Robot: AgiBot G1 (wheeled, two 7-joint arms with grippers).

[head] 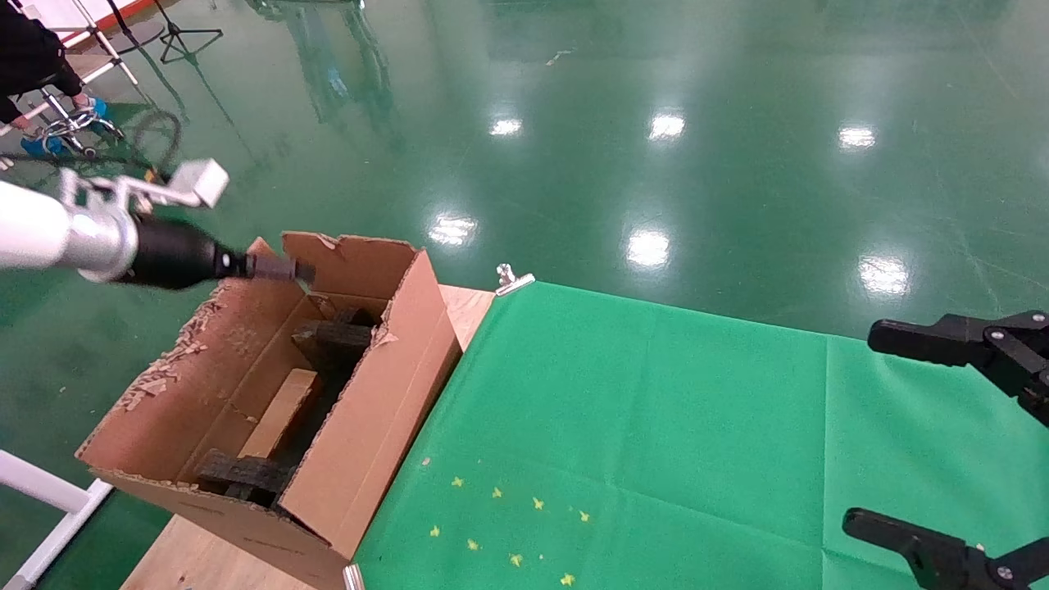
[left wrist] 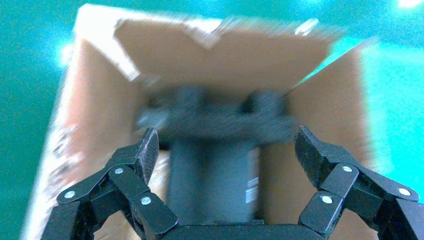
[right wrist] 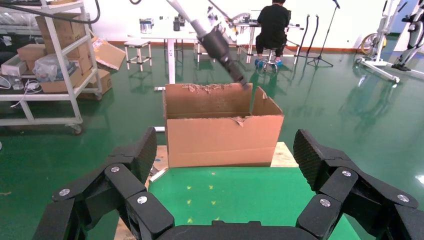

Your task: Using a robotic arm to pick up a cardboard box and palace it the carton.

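The carton [head: 373, 426] stands at the table's left end with its flaps up and edges torn. It holds black foam pieces [head: 336, 338]. The small cardboard box [head: 281, 412] lies on the carton's floor between the foam pieces. My left gripper [head: 280, 268], on the white arm, hovers over the carton's far left corner. It is open and empty in the left wrist view [left wrist: 226, 150], where the carton's inside [left wrist: 225, 60] is blurred below it. My right gripper [head: 869, 428] is open and empty at the table's right edge, and in its own view [right wrist: 225, 155] faces the carton [right wrist: 222, 132].
A green cloth [head: 656, 426] with small yellow marks [head: 500, 524] covers the table right of the carton. Metal clips [head: 512, 280] hold it to the wooden top [head: 467, 311]. A seated person [head: 29, 57], stands and shelving [right wrist: 55, 60] are on the green floor beyond.
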